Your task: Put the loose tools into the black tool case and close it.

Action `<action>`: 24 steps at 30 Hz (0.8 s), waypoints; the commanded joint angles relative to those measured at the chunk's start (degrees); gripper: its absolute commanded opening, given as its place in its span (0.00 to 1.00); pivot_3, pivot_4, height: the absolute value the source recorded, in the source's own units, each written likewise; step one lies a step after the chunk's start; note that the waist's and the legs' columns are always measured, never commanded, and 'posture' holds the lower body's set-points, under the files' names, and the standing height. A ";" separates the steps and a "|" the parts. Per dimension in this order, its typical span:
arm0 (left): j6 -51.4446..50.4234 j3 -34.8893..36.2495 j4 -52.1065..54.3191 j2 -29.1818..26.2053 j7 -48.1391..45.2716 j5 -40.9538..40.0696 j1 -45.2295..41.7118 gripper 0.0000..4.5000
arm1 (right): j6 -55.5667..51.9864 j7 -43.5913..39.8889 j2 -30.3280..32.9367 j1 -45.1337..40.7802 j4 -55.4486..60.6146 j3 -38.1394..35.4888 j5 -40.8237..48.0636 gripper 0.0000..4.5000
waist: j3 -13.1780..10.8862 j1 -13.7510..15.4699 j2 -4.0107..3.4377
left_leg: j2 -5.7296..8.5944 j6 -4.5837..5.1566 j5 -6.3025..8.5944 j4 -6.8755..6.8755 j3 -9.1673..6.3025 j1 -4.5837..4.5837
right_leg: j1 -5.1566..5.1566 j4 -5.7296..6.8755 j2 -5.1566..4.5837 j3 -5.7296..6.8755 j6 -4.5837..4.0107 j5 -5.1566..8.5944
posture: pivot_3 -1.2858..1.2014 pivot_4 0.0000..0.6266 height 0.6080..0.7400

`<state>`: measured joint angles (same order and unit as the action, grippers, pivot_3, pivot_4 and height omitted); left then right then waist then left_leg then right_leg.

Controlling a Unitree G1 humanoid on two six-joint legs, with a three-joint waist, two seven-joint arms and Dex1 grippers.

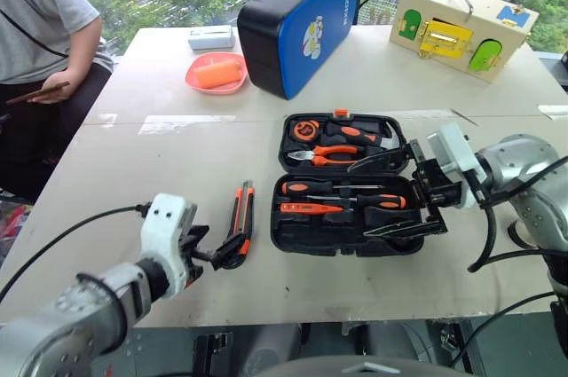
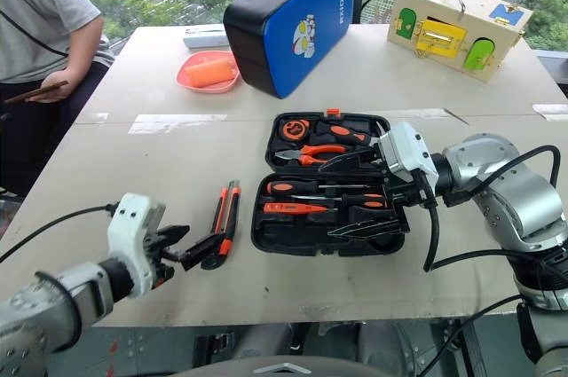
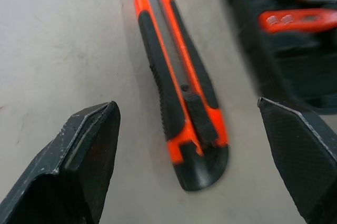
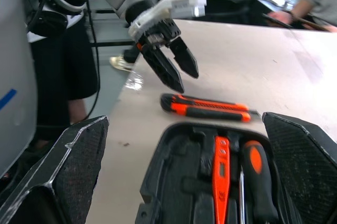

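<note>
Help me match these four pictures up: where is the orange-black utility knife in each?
Left eye view: utility knife on the table, left of the black tool case.
Right eye view: knife left of the case.
Left wrist view: knife between the open fingers.
Right wrist view: knife beyond the case.
Shared landmark: the case.

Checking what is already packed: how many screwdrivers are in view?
2, both lying in the black tool case's near half: black-and-orange screwdriver, second black-and-orange screwdriver. The right gripper may hide more.
</note>
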<state>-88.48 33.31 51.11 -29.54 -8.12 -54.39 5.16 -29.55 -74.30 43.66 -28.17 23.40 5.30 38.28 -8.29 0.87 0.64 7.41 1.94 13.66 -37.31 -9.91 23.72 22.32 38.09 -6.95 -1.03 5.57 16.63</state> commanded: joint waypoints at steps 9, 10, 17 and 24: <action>-4.02 -15.91 -14.72 1.21 6.26 7.85 -11.59 0.86 | -2.11 7.28 1.35 4.22 7.49 -4.81 2.66 1.00 | 0.25 1.07 -0.42 | 0.05 0.01 0.00 0.00 0.03 -0.11 | -0.04 0.04 -0.04 -0.03 0.06 -0.04 | 0.52 0.24 0.96; -4.02 -16.32 -15.00 0.97 6.29 8.74 -11.60 0.83 | -2.19 7.48 1.48 4.37 7.57 -5.02 2.79 1.00 | 0.28 1.32 -0.46 | 0.05 0.01 0.00 0.00 0.03 -0.11 | -0.04 0.05 -0.05 -0.05 0.07 -0.05 | 0.52 0.24 0.96; -4.02 -16.02 -14.92 -1.99 2.60 10.82 -12.42 0.35 | -1.59 7.60 1.72 5.13 6.97 -5.45 2.66 1.00 | 0.32 1.26 -0.51 | 0.07 0.01 0.00 0.06 0.05 -0.25 | -0.15 0.02 -0.05 -0.09 0.11 -0.08 | 0.52 0.24 0.96; 4.85 -11.07 -17.56 -20.86 -17.95 5.76 -16.82 0.35 | -0.43 6.16 2.62 6.32 5.77 -5.84 2.14 1.00 | 0.18 0.05 -0.31 | -0.01 -0.02 -0.02 0.14 0.03 0.02 | 0.18 0.03 0.02 -0.11 0.10 -0.08 | 0.52 0.24 0.96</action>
<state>-87.73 19.54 33.34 -47.42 -20.07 -47.06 -9.99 -30.96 -67.37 45.43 -21.95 28.75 1.36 40.27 -8.11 0.92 0.32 7.39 1.91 13.64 -37.17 -9.89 23.77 22.52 38.10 -6.94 -1.11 5.67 16.56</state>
